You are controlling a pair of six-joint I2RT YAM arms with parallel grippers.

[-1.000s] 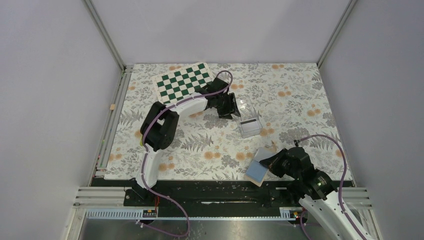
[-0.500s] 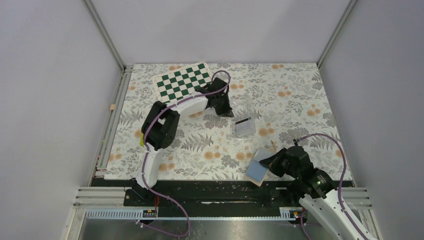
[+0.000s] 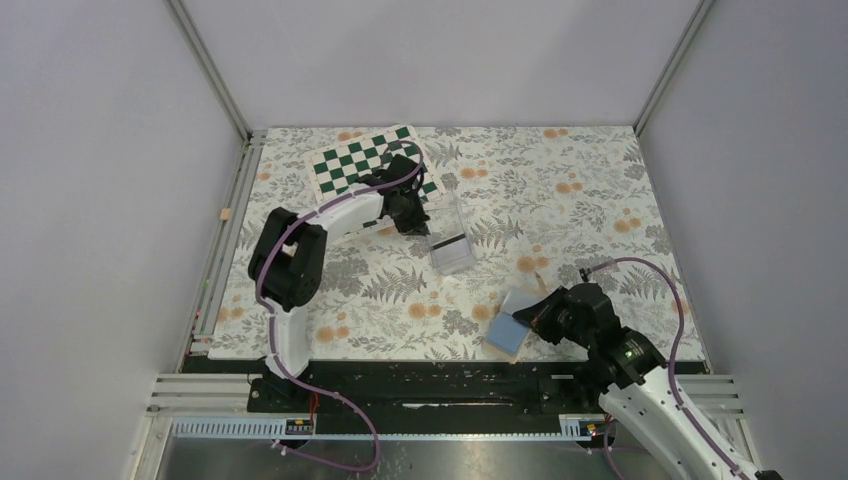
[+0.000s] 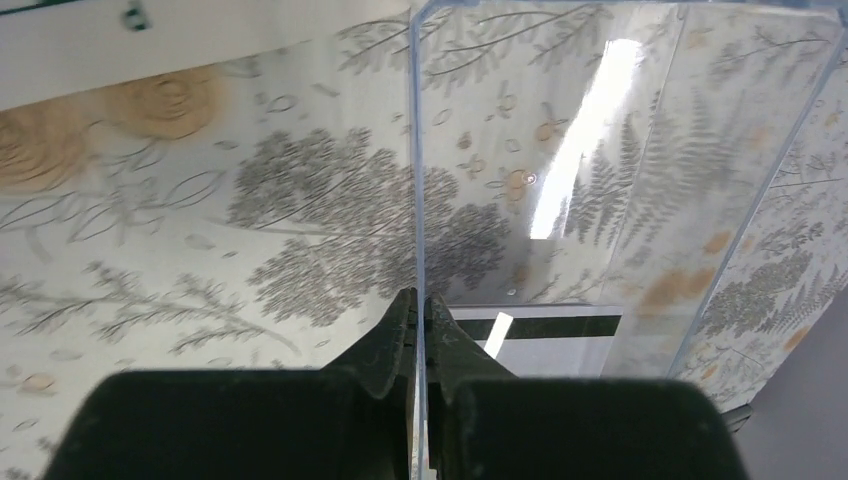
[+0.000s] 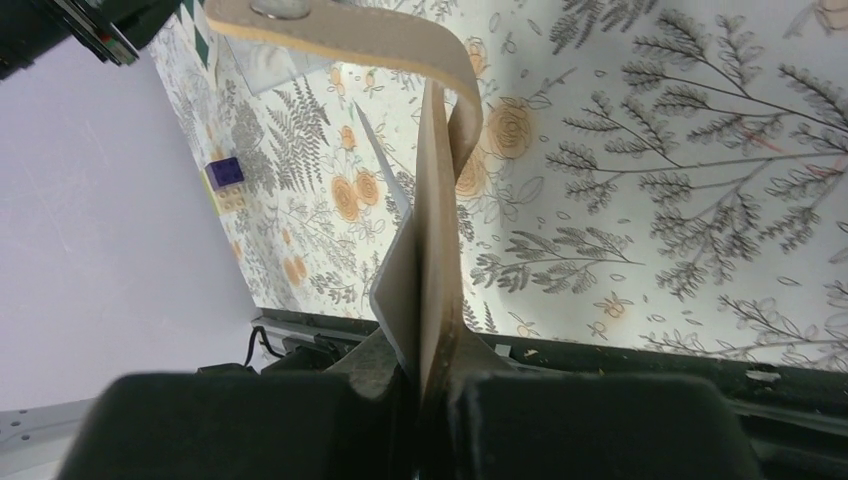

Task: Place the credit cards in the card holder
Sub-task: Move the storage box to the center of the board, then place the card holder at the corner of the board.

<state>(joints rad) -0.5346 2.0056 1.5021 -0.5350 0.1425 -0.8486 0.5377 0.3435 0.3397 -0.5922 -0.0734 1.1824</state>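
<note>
The left tool (image 4: 418, 300) is clamped on a wall of the clear plastic box (image 3: 448, 245), where a pale, dark-striped credit card (image 4: 540, 330) lies; the right tool (image 5: 420, 365) pinches the tan folding card holder (image 5: 437, 230) near the front edge of the floral bench (image 3: 580, 200); no card shows in the holder, so every insertion seems left to do.

Tan card holder (image 3: 505, 333) open, blue lining up; credit card (image 4: 535, 327) in clear box (image 4: 610, 140).

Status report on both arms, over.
Left gripper shut on clear box wall. Right gripper shut on card holder, holder open. One card lying inside box, not in holder.
</note>
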